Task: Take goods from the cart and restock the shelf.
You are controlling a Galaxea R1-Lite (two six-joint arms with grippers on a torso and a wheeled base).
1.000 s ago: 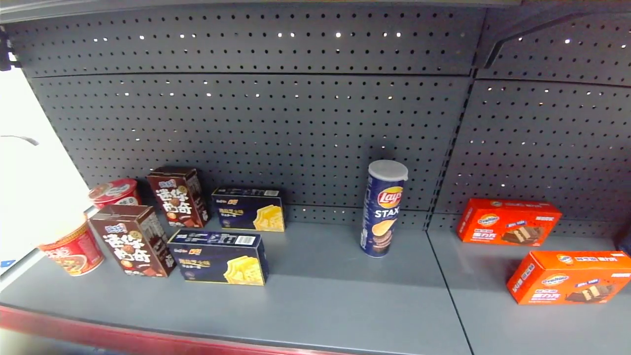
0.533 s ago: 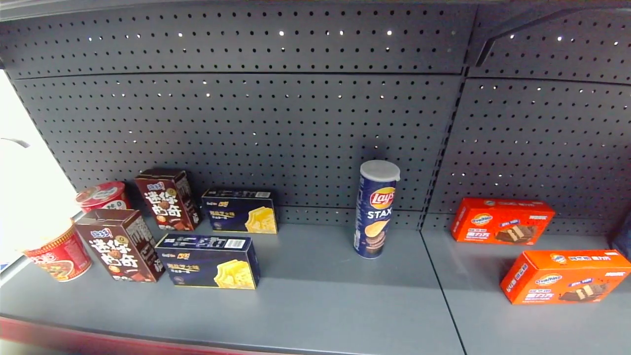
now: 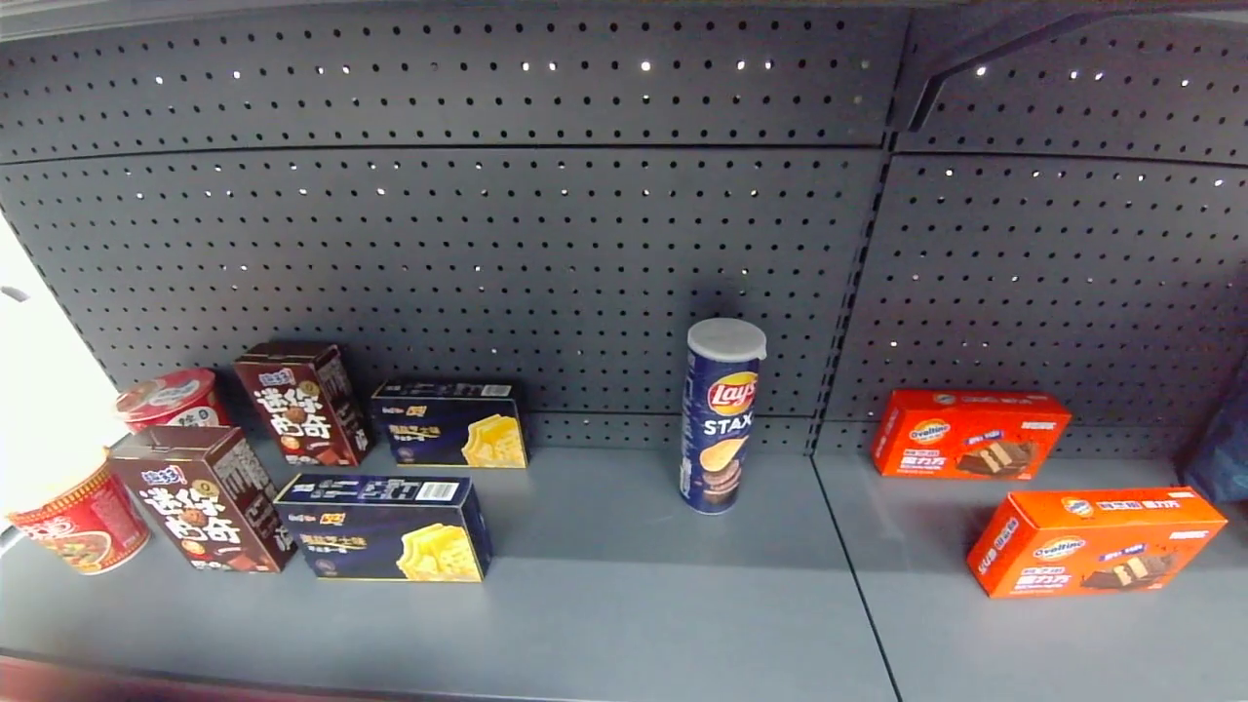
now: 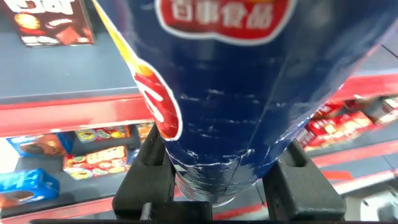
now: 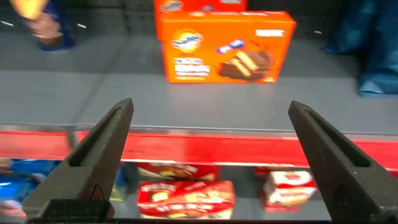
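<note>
One long grey shelf (image 3: 624,604) carries the stock, and a standing can (image 3: 723,414) of crisps near its back wall serves as the marker for the rest. Two orange boxes (image 3: 970,433) (image 3: 1094,541) lie to the right of that can, one behind the other. To the left of it the goods sit in the same front-and-back pairs: two navy boxes (image 3: 448,424) (image 3: 387,526), then two brown boxes (image 3: 302,402) (image 3: 203,497), and farthest out two red cups (image 3: 168,398) (image 3: 78,522). Like goods are paired in rows, so the bare patch in front of the standing can looks like the slot for its mate.

That mate, the held can (image 4: 249,81), is pinched low on its body by the left tool (image 4: 221,180), a finger on each side. It is out before the shelf's red lip, likely toward the brown-box side of the standing can. Gripping near one end probably leaves the other free to be set down. The right tool (image 5: 211,106) has its fingers spread wide and empty, facing the orange box (image 5: 224,46).

Against the earlier frames, every item has slid leftward together in the head view. The camera has turned; the goods have not moved.
</note>
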